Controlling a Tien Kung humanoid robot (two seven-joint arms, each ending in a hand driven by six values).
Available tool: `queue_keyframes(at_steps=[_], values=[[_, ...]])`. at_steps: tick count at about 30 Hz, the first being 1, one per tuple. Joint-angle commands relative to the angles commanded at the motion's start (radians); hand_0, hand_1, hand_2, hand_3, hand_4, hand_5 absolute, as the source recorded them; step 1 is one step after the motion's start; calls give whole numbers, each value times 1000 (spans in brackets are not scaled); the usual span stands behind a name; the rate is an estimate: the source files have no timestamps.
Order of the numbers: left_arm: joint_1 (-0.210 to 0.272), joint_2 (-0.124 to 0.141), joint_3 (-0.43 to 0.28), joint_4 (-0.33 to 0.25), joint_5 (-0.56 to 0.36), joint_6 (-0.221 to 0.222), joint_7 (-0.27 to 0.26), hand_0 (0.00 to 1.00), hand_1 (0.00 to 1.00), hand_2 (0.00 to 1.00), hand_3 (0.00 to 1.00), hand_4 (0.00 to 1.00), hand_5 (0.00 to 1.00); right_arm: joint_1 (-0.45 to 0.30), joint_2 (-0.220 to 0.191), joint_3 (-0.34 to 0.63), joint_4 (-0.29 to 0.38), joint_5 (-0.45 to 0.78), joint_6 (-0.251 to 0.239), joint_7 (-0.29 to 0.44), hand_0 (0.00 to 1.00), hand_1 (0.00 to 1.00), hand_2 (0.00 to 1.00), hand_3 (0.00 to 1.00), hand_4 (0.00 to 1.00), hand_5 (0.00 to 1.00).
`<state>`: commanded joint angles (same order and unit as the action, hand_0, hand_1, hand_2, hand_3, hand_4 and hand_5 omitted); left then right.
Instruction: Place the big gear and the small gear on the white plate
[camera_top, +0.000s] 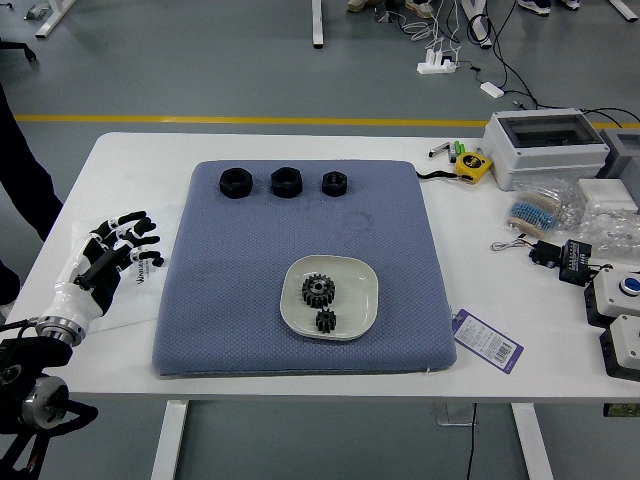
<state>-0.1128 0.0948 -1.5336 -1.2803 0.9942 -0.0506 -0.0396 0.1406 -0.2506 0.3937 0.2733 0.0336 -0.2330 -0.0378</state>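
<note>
The big gear (318, 290) and the small gear (325, 320) both lie inside the rim of the white plate (366, 300), which sits on the blue-grey mat (240, 275) toward the table's (545, 384) near edge. The small gear is on the big one's near side; whether their teeth touch, I cannot tell. The placing looks finished, and what remains is probably just parking the arm.

The left robot hand (98, 268) hangs by the table's left edge, well apart from the plate, fingers apart and grasping nothing. The main risk is needless correction: reaching back in could clip the plate's rim and slide both gears, or push the small one against the near wall. A low sweep rightward might also snag the mat's left side with those spread fingers, dragging the plate along.
</note>
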Motion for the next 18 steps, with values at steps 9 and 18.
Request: queue_keyframes(at_steps=[9,18], values=[[-3,-2,-6,-6,8,-3,-5,458,562,603,615,929,413,0,0,1,0,-3,0,-2,650,645,732,581,842,680],[-2,-4,-6,-6,11,-3,-6,458,562,602,616,929,416,0,0,0,0,-2,1,-1,650,645,732,582,842,679]])
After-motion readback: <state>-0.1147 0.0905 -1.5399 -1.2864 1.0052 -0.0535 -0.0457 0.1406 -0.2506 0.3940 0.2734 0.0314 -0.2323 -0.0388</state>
